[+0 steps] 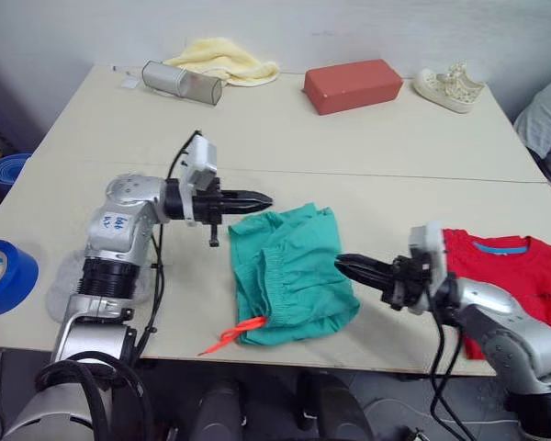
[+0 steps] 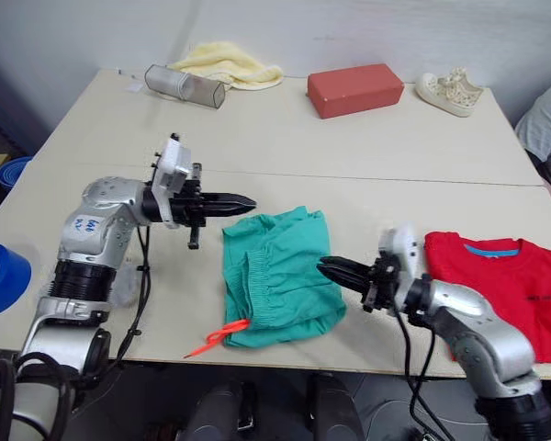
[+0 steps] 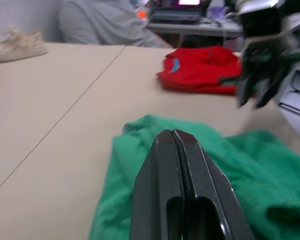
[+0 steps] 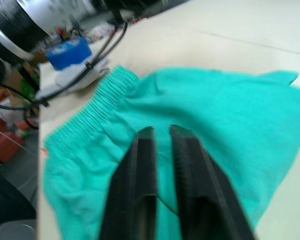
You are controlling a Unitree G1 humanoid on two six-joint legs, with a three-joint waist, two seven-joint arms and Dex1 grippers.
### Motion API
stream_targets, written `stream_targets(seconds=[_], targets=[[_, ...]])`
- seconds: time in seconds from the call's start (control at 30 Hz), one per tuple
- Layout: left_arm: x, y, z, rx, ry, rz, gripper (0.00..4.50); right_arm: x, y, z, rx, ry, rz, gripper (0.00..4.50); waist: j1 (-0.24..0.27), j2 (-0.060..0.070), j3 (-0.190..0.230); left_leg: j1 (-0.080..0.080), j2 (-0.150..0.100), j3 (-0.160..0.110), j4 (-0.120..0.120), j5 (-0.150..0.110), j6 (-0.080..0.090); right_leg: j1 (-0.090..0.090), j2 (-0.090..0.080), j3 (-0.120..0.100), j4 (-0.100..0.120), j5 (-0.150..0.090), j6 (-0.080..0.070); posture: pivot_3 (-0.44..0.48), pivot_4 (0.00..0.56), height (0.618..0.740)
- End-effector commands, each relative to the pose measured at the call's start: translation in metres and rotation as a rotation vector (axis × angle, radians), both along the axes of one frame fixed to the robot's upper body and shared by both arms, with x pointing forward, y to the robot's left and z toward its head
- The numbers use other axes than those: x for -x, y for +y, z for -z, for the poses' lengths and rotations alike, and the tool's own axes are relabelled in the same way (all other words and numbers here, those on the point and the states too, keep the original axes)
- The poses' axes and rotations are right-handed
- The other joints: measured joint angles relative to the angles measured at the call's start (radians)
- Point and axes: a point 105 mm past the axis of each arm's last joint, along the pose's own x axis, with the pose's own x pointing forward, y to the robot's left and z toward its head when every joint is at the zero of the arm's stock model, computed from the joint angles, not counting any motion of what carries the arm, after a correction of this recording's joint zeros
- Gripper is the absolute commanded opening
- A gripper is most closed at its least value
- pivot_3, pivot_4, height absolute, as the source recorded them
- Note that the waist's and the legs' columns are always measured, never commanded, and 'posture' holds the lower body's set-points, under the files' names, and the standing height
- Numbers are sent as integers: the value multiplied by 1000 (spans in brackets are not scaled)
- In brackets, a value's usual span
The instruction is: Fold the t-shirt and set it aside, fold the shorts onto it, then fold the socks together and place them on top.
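Observation:
The teal-green shorts point(image 1: 289, 266) lie folded near the table's front edge, their orange drawstring point(image 1: 234, 333) trailing over it. My left gripper point(image 1: 264, 197) is shut and empty, hovering well above the shorts' far left corner. My right gripper point(image 1: 340, 264) points at the shorts' right edge, well above the cloth, its fingers a narrow gap apart with nothing between them. The red t-shirt point(image 1: 514, 271) lies folded at the front right, behind my right arm. The light grey socks point(image 1: 62, 280) lie on the table, partly hidden under my left arm.
At the back of the table point(image 1: 349, 147) are a yellow cloth point(image 1: 222, 57), a silver cylinder point(image 1: 182, 83), a red-brown block point(image 1: 352, 84) and a white sneaker point(image 1: 450, 87). A blue tape roll point(image 1: 2, 276) sits at the front left. A person point(image 1: 546, 119) is at the right edge.

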Motion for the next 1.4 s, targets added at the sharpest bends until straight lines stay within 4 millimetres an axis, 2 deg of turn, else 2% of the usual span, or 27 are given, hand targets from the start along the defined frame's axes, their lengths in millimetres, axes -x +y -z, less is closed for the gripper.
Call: stream_targets(seconds=[0.03, 0.17, 0.23, 0.3, 0.37, 0.5, 0.6, 0.67, 0.8, 0.87, 0.93, 1.07, 1.13, 1.23, 1.27, 1.4], targets=[[26, -21, 12, -36, -1, 129, 0, -11, 14, 12, 103, -108, 38, 41, -4, 0, 0, 0, 0, 1, 0, 0, -1, 0, 0, 0, 0, 0, 0, 0, 150, 740], [24, -35, 41, -105, -24, 66, 0, -15, 25, 33, 183, -132, 56, 41, -4, 1, 0, 1, 0, 2, 1, 1, -1, 0, 0, 0, 0, 0, 1, 0, 150, 740], [10, -42, 70, -156, 2, -89, 0, -12, 27, 52, 272, -129, 55, 41, -1, 1, 0, 0, 0, 2, 1, 1, -1, 0, 0, 2, 0, 0, 1, 0, 150, 740], [2, -44, 80, -160, 11, -180, 0, -12, 27, 58, 302, -138, 67, 41, 0, 1, 0, 1, -1, 0, 1, 0, 2, 1, -1, 5, 0, 0, 1, 0, 150, 740], [-6, -38, 92, -214, 21, -253, 0, -13, 29, 54, 271, -146, 82, 41, -1, 1, 0, 1, -1, 0, 1, -1, 3, 1, -2, 8, 1, 0, 1, 0, 150, 740], [-19, -9, 121, -328, 46, -389, 0, -1, 35, 44, 200, -166, 20, 41, -4, 1, 0, 2, 1, 0, 0, -1, 3, 1, -2, 8, 1, 0, 1, 0, 150, 740], [-25, 8, 132, -371, 53, -442, 0, 11, 34, 37, 150, -165, -14, 41, -4, 1, 0, 3, 2, 0, -1, -1, 2, 1, -2, 8, 1, 0, 0, 0, 150, 740], [-28, 13, 131, -358, 59, -464, 0, 14, 30, 39, 146, -150, -5, 41, -7, 1, -1, 4, 3, 0, -1, -2, 2, 2, -3, 8, 1, 0, 0, 0, 150, 740], [-28, 8, 117, -267, 53, -421, 0, 13, 20, 59, 230, -106, 23, 41, -10, 1, -1, 5, 3, 0, -1, -1, 2, 3, -3, 8, 1, 1, -2, 0, 150, 740], [-21, -2, 91, -139, 47, -310, 0, 13, 18, 60, 232, -110, 29, 41, -14, 1, -1, 5, 3, 0, -1, -1, 2, 3, -3, 8, 1, 1, -2, 0, 150, 740], [-10, -11, 62, -11, 48, -155, 0, 16, 21, 51, 190, -132, 8, 41, -15, 1, -1, 4, 3, 0, -1, -1, 1, 1, -3, 8, 2, 1, -2, 0, 150, 740], [1, -19, 43, 8, 27, -6, 0, 24, 32, 20, 38, -193, -72, 41, -8, 1, -1, 2, 2, 0, -1, -1, 1, 0, -2, 6, 1, 1, -3, 0, 150, 740], [-4, -30, 41, -12, 16, -5, 0, 18, 35, 10, 2, -211, -66, 41, -3, 1, -1, 2, 2, 0, 0, -1, 1, 1, -1, 5, 1, 1, -2, 0, 150, 740], [-11, -39, 45, -40, 4, -36, 0, 10, 40, 10, 16, -206, -53, 41, -2, 1, -1, 2, 0, 0, 0, -1, 3, 1, 0, 3, 1, 1, -1, 0, 150, 740], [-13, -43, 48, -57, -1, -42, 0, 7, 42, 13, 38, -209, -50, 41, -2, 1, -1, 2, 0, 0, 0, -1, 3, 1, 0, 2, 1, 1, -1, 0, 150, 740], [-26, -58, 85, -186, -20, -135, 0, -9, 57, 39, 178, -203, -65, 41, -2, 1, -1, 1, 0, 1, 0, -1, 3, 0, 0, -1, 0, 1, -1, 0, 150, 740]])
